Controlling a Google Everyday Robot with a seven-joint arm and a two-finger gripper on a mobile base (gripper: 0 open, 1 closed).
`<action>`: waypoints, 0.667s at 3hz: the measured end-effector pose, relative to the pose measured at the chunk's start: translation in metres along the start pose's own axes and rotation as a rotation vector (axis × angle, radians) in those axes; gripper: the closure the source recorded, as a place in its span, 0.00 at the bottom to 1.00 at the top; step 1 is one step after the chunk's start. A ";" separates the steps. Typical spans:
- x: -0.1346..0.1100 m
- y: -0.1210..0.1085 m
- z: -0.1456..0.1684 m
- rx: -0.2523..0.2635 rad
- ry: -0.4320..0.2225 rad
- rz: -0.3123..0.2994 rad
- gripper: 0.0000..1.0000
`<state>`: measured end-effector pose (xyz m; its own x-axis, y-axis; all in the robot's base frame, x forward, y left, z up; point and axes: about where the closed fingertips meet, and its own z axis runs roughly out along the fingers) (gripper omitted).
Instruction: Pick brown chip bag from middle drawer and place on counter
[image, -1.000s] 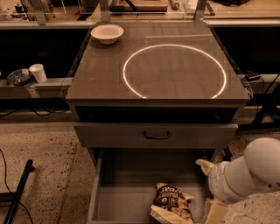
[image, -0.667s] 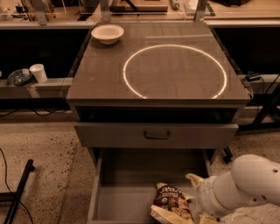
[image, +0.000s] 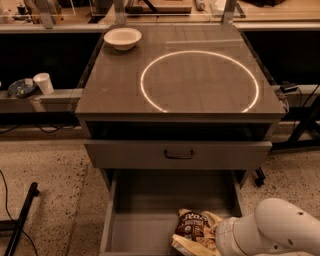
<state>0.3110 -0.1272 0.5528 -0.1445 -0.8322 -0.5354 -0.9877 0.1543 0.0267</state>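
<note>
Your gripper (image: 214, 239) is hovering inside the middle drawer (image: 150, 200), with the brown chip bag (image: 191, 226) just to its left; I cannot tell its grip.

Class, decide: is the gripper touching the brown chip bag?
Cannot tell. Camera view: the gripper, at bottom right, overlaps the brown chip bag, hiding any contact or gap.

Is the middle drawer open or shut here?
Open. The middle drawer is pulled out, floor exposed, the brown chip bag lying inside; the end effector is low beside the bag.
</note>
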 end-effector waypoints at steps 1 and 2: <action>0.005 0.000 0.025 0.011 -0.037 -0.016 0.18; 0.023 -0.011 0.050 0.051 -0.033 0.005 0.41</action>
<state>0.3221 -0.1211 0.4983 -0.1463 -0.8135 -0.5628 -0.9825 0.1859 -0.0133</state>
